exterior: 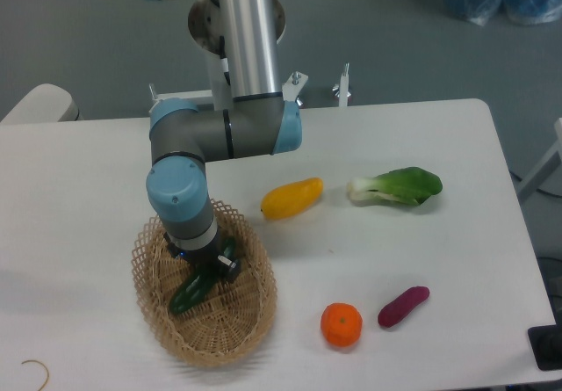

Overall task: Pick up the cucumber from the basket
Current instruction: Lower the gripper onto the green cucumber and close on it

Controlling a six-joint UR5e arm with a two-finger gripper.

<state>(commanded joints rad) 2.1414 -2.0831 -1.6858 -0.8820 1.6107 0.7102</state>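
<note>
One hand (208, 268) reaches down into the basket (230, 329), right over the cucumber (188, 296); whether its fingers have closed on it cannot be told. That cucumber lies slanted on the basket floor, the only thing inside. Outside on the desk (79, 198), to the right: a yellow fruit (291, 198), bok choy (397, 185), an orange (341, 325) and a purple vegetable (403, 307).
</note>
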